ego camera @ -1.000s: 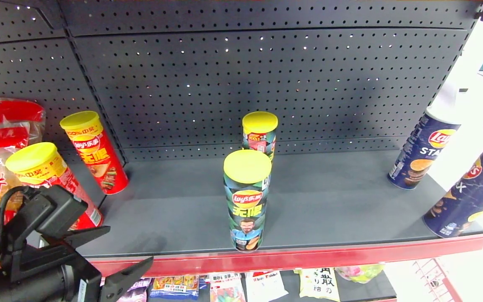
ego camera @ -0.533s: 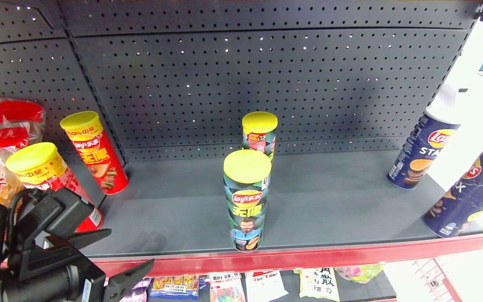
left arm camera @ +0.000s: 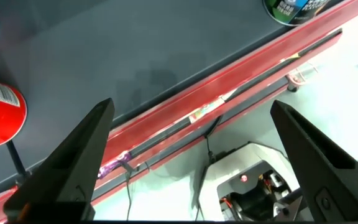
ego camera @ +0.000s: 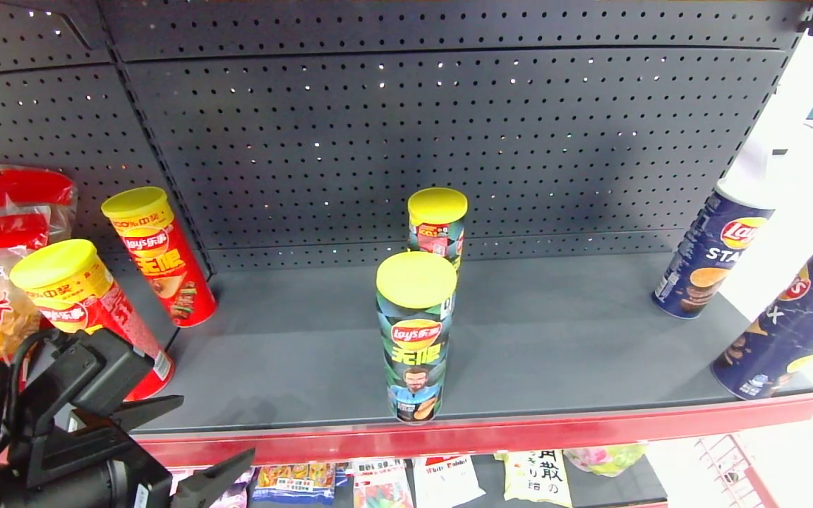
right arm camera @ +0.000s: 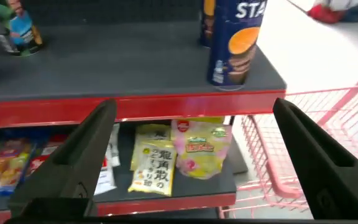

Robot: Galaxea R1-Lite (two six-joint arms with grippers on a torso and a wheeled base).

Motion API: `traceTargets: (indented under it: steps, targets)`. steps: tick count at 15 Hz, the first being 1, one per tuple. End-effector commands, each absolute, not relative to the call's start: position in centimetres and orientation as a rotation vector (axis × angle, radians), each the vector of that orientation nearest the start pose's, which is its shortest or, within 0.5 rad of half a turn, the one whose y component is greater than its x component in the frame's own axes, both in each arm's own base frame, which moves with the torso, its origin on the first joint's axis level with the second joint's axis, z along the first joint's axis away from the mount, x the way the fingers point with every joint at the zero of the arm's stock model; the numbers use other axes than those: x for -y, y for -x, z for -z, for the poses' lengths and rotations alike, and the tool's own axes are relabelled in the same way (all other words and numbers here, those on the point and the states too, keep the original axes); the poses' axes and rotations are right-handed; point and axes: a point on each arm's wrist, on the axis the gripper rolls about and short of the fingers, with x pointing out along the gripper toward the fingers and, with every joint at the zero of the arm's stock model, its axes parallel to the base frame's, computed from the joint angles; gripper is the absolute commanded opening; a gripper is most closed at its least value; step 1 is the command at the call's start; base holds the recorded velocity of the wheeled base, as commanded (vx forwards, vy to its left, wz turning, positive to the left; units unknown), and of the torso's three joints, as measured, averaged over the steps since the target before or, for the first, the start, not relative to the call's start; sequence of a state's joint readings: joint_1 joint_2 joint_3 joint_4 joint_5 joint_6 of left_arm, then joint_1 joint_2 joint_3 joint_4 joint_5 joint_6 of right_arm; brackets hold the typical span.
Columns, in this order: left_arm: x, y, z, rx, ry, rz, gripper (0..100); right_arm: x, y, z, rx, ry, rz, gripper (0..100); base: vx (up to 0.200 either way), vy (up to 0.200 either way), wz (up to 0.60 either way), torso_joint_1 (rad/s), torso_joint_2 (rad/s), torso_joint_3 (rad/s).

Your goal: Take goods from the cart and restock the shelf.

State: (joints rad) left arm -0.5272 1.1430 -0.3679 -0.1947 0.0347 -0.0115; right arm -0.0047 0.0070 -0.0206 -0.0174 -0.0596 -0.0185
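Head view: green can [ego camera: 415,339] stands right of left pincer [ego camera: 217,426].

Our head cam looks fwd and down at the shelf [ego camera: 555,331] from close. L wrist cam looks steeply down over its red front edge [left arm camera: 216,87]. R wrist cam faces that edge from lower, nearly level. All 3 views share it.

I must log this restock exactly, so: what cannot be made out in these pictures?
Cart: right wrist view, a corner shows; the edge cuts off its goods.
Back green can: head view, lower half behind front green can.
Near red can: head view, base behind left gripper.
Near blue can: head view, top cut by the edge.
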Motion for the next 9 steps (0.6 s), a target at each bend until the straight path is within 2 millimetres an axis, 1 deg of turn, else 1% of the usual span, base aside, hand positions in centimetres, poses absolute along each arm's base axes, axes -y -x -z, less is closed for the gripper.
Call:
traceTargets:
  steps: [1, 5, 7, 9]
  targets:
    - [6.77, -11.77, -15.03, -0.550, -0.148, 0.478, 100, 0.32, 2.42, -8.26, 0.046, -0.008, 0.149, 100, 0.000, 0.000, 0.00, 0.000, 0.00, 0.000]
    - [6.59, -11.49, -15.01, -0.544, -0.148, 0.477, 100, 0.32, 2.43, -8.31, 0.047, 0.041, 0.154, 100, 0.000, 0.000, 0.00, 0.000, 0.00, 0.000]
    - [6.57, -11.43, -14.95, -0.545, -0.149, 0.479, 100, 0.47, 2.31, -8.26, 0.014, 0.023, 0.229, 100, 0.000, 0.000, 0.00, 0.000, 0.00, 0.000]
    - [6.64, -11.54, -14.76, -0.559, -0.153, 0.480, 100, 0.40, 2.42, -8.21, 0.033, 0.020, 0.183, 100, 0.000, 0.000, 0.00, 0.000, 0.00, 0.000]
